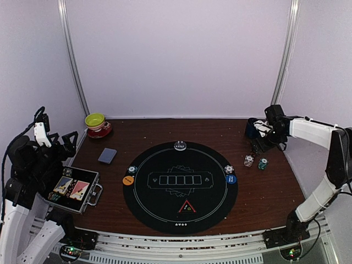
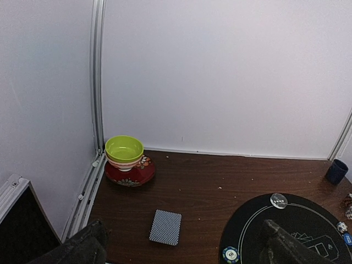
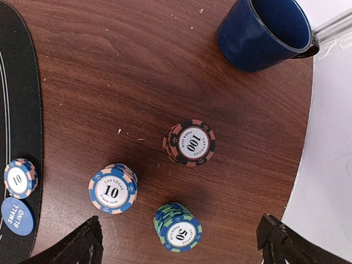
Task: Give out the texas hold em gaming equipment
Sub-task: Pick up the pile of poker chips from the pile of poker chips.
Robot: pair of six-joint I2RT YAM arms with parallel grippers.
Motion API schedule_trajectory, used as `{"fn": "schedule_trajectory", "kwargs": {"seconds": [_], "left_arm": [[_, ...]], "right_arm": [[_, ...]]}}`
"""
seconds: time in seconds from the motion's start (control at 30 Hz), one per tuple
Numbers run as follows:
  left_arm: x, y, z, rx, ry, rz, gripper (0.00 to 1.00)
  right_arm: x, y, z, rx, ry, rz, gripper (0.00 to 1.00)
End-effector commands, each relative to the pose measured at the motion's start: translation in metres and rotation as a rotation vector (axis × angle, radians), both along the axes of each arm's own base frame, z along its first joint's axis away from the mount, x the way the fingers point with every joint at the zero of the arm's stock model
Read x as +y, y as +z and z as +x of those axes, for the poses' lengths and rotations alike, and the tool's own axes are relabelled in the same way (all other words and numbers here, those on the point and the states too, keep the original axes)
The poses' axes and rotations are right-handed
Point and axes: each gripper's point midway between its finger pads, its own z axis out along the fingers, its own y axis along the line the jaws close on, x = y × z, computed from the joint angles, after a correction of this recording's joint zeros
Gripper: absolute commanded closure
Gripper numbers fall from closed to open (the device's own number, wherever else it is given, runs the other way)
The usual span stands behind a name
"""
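The right gripper (image 3: pixel 179 220) hangs over the wooden table (image 3: pixel 137 71) with its jaws spread wide and nothing in them. Almost level with the fingertips, in the gap, stands a green-and-blue chip stack marked 50 (image 3: pixel 177 226). A blue stack marked 10 (image 3: pixel 113 188) stands just ahead of one finger, and a pink-and-black stack marked 100 (image 3: pixel 190 143) sits farther ahead of the gap; all three stand apart. Outside the finger on the 10 side, a short stack of chips and a blue small-blind button (image 3: pixel 16 216) lie on the black mat (image 3: pixel 16 99). Far ahead, on the other finger's side, stands the dark blue mug (image 3: pixel 264 33). The left gripper (image 2: pixel 182 226) also has its jaws spread and empty. The deck of cards (image 2: pixel 165 227) lies flat on the wood just ahead of the gap, untouched. Well beyond it the yellow-green bowl (image 2: pixel 124 149) sits on its red saucer (image 2: pixel 132 175). From above, an orange button (image 1: pixel 128 180) and a red triangle marker (image 1: pixel 187 207) rest on the mat, and a case (image 1: pixel 74 190) lies below the left gripper.
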Motion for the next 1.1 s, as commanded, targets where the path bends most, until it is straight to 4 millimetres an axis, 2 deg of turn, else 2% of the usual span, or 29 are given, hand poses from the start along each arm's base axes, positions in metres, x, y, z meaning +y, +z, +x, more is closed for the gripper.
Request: {"fn": "schedule_trajectory", "kwargs": {"seconds": [0.0,0.23,0.6,0.83,1.07], "left_arm": [[0.0,0.01,0.0,-0.046,-0.006,0.005,0.02],[-0.001,0.01,0.0,-0.048,-0.01,0.005,0.02],[-0.003,0.011,-0.001,-0.052,-0.022,0.006,0.02],[-0.003,0.011,-0.001,-0.054,-0.021,0.005,0.02],[-0.003,0.011,-0.001,-0.056,-0.02,0.006,0.02]], "right_arm": [[-0.011,0.011,0.006,-0.057,-0.013,-0.021,0.0],[-0.016,-0.009,0.006,-0.009,-0.02,-0.039,0.02],[-0.009,-0.017,0.01,0.003,-0.014,0.03,0.07],[-0.013,-0.026,0.025,-0.025,-0.074,0.038,0.11],[-0.018,-0.024,0.023,-0.02,-0.09,0.034,0.11]]}}
